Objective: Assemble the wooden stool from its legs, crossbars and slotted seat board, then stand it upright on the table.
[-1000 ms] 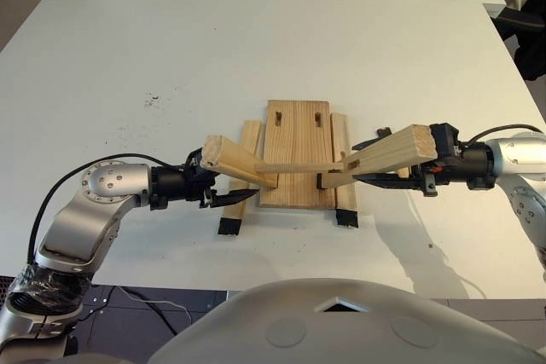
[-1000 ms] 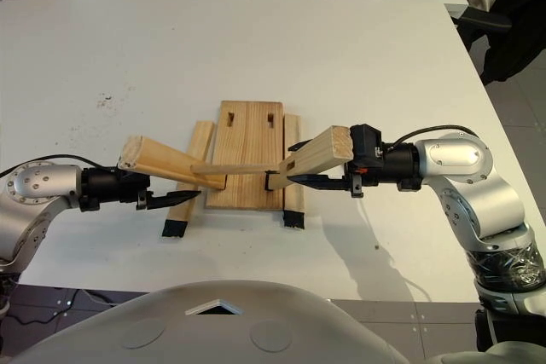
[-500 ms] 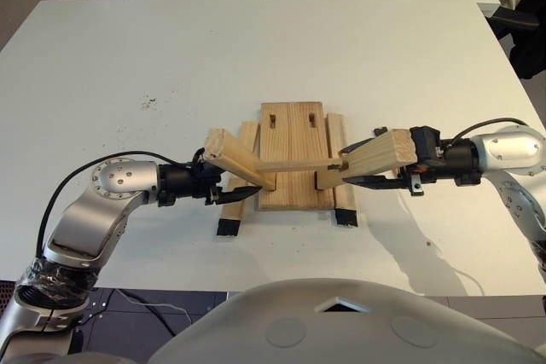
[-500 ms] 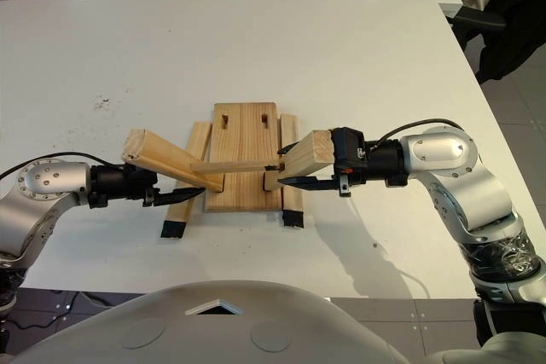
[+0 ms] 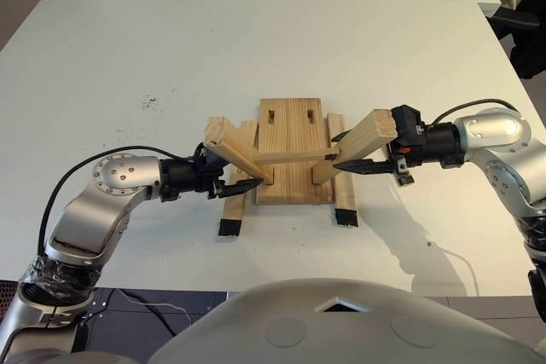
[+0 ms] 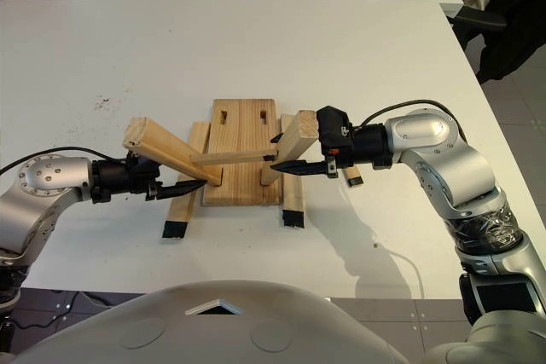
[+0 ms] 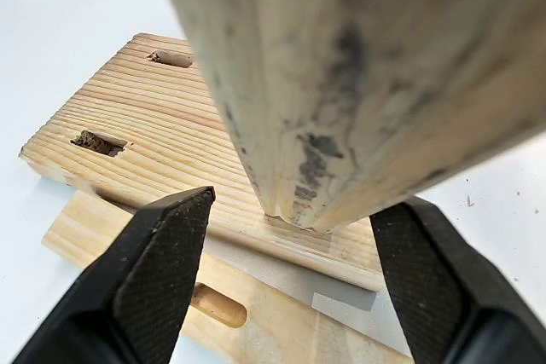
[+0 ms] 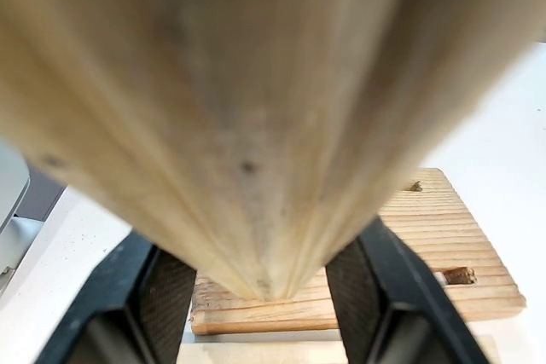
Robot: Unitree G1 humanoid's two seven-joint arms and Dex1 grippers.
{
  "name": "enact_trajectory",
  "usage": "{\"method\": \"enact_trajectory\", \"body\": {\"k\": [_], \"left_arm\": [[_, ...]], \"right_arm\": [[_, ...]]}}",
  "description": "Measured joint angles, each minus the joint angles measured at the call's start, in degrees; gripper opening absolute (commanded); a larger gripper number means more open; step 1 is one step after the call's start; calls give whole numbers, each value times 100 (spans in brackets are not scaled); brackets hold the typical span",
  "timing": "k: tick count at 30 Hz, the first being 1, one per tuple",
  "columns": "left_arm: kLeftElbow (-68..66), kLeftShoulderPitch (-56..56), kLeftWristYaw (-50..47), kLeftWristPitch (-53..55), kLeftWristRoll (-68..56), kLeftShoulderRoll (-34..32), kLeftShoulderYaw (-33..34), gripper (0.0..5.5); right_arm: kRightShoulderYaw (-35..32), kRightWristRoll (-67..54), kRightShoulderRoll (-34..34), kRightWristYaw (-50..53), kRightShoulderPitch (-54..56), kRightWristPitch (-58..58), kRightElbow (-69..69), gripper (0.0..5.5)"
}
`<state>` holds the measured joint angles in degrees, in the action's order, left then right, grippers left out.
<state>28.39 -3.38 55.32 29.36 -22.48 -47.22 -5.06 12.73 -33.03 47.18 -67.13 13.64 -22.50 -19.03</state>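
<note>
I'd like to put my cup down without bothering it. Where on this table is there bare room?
The far half of the table, beyond the seat board, is bare, as are the wide flanks outside each arm. The middle is crowded: the left gripper and right gripper hold the joined legs over the board, with spare legs lying alongside.

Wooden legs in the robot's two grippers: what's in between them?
A thin crossbar runs from the left leg to the right leg, above the seat board, seen in the left eye view.
</note>
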Motion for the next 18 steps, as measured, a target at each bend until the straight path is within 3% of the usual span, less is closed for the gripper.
{"method": "enact_trajectory", "body": {"k": [6,11,16,18], "left_arm": [[-195,58,643,-251,-373,-186,392,325],[-1553,614,1266,-502,-481,-718,1017,325],[-2645,2330,1146,202,-828,-40,785,325],[-2781,2954,1369,433,-1055,415,472,299]], "right_arm": [[-4,-2,-1,23,-90,45,11,203],[-174,-36,63,81,-300,49,-97,203],[-174,-36,60,84,-308,71,-93,203],[-154,-32,51,82,-286,73,-83,203]]}}
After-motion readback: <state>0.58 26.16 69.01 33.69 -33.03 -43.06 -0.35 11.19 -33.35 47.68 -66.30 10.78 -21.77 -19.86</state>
